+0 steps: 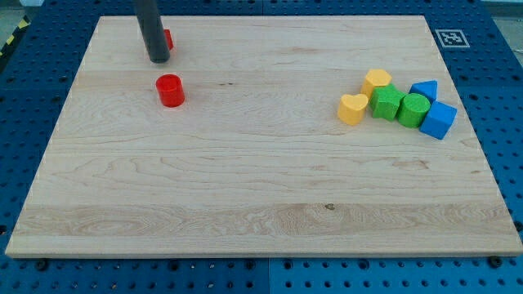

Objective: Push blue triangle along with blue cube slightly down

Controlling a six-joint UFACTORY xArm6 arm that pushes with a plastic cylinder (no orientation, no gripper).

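Camera view of the wooden surface (pixel 245 180) with the push not yet begun. My tip (pixel 158 60) rests near the top-left corner, touching or just beside a small red block (pixel 167 37) half hidden behind the rod, its shape unclear; a red cylinder (pixel 170 90) stands just below the tip. The rod carries no gripper, so there is nothing to release or clench. The blue triangle (pixel 425 89) and the blue cube (pixel 439 120) lie near the right edge, in its upper half, the triangle directly above the cube and seemingly touching it. They close a tight cluster: two green blocks (pixel 386 103) (pixel 413 109) at their left, then a yellow heart (pixel 353 108) and a second yellow block (pixel 377 80). Both blue blocks sit well apart from my tip, across almost the whole width. I judge that everything remains: cross to the right, come in above the triangle, and push it down against the cube.
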